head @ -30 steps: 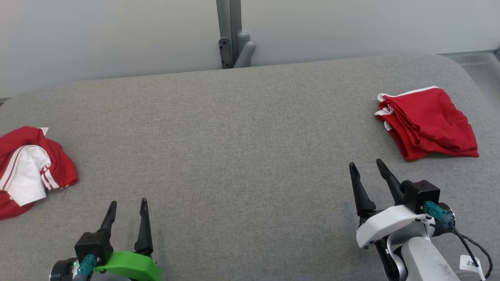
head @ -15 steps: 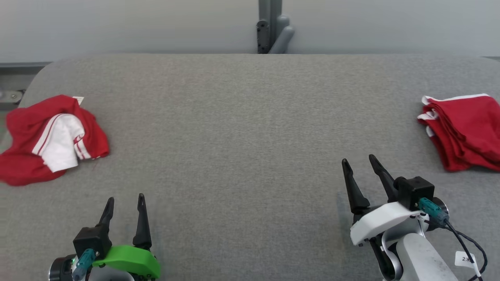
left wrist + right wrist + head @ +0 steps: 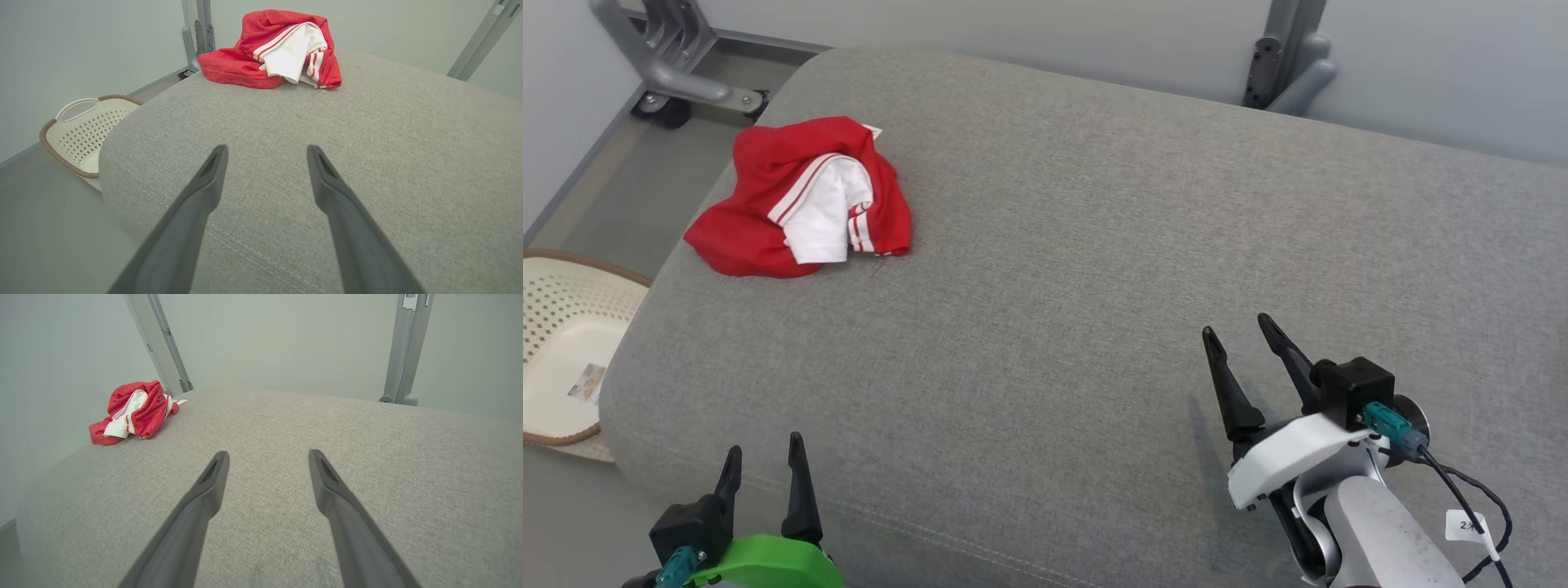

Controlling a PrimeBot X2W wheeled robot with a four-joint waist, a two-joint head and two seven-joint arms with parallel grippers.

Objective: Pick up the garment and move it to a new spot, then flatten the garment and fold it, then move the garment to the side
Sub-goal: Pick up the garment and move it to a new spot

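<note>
A crumpled red garment (image 3: 796,200) with white parts and red stripes lies near the far left corner of the grey padded table (image 3: 1078,269). The left wrist view has the garment (image 3: 278,49) straight ahead, and the right wrist view has it (image 3: 132,410) far off to the left. My left gripper (image 3: 762,461) is open at the table's near left edge, well short of the garment, with nothing between its fingers. My right gripper (image 3: 1240,347) is open above the table's near right part, also holding nothing.
A cream perforated laundry basket (image 3: 564,343) with a brown rim stands on the floor left of the table; the left wrist view has the basket (image 3: 81,130) too. Grey metal frame legs (image 3: 674,57) stand behind the table's left corner, and a grey post (image 3: 1286,57) at the back.
The head camera has swung left, so the whole picture shifted right. The folded red garment at the right left the picture and the basket came in. Both grippers stay open.
</note>
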